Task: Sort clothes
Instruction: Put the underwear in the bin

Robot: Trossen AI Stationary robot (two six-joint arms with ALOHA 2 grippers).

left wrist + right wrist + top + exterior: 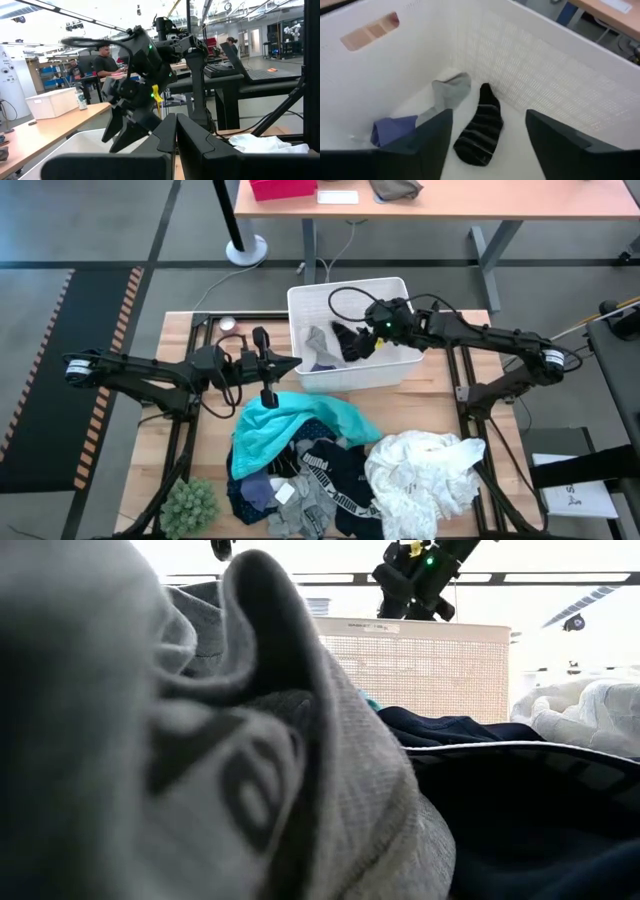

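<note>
Right now the dark striped sock (480, 131) lies flat on the floor of the white perforated plastic bin (395, 370), and beside it lies a grey sock with a blue-violet toe (427, 112). That makes two socks in the bin, as far as I can count. My right pincer (487, 150) hangs directly above the striped one, above the bin's opening, with its fingers spread wide and nothing between them. I judge this to be the drop-off step, with the sock delivered and the pincer free.

Outside the bin, on the near side of the wooden desk (180, 380), the unsorted heap waits. In it I count one teal cotton garment (290, 425) nearest the bin, and one large white crumpled garment (425, 475) further out and to the side. One grey knit piece (310, 505) lies furthest from the bin, and black pieces with white print (335, 465) sit in the middle. I cannot count those, since they overlap. A navy patterned piece (250, 495) peeks out under the teal one.

My left pincer (268, 370) hovers just beside the bin's outer wall, above the teal garment. Its fingers look nearly together and hold nothing.

The next move, I think, calls for moving the right pincer clear over the bin's rim without snagging it. It would then reach for the heap, where the teal garment on top looks the easiest to pinch.

One green spiky plant (190, 502) stands at the desk corner far from the bin.
</note>
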